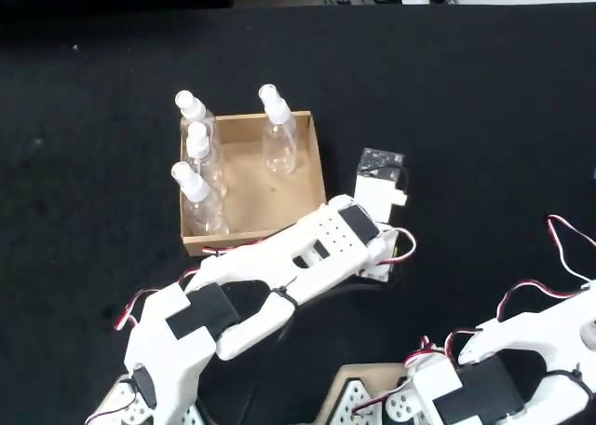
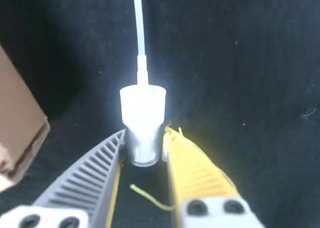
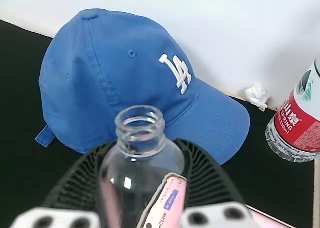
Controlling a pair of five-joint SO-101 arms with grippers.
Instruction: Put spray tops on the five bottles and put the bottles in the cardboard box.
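Your left gripper [image 2: 144, 138] pinches white plastic spray top [image 2: 143, 105] at its fingertips, tube pointing away | your right gripper [image 3: 147, 153] clamps clear open-necked bottle [image 3: 140, 128] | four capped bottles [image 1: 207, 201] stand in brown cardboard box [image 1: 250, 187].

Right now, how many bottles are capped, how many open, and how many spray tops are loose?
Clear plastic bottles with white spray tops, in the brown cardboard box: 4
Clear open-necked plastic bottle: 1
Loose white spray top with dip tube: 1
Total: 6
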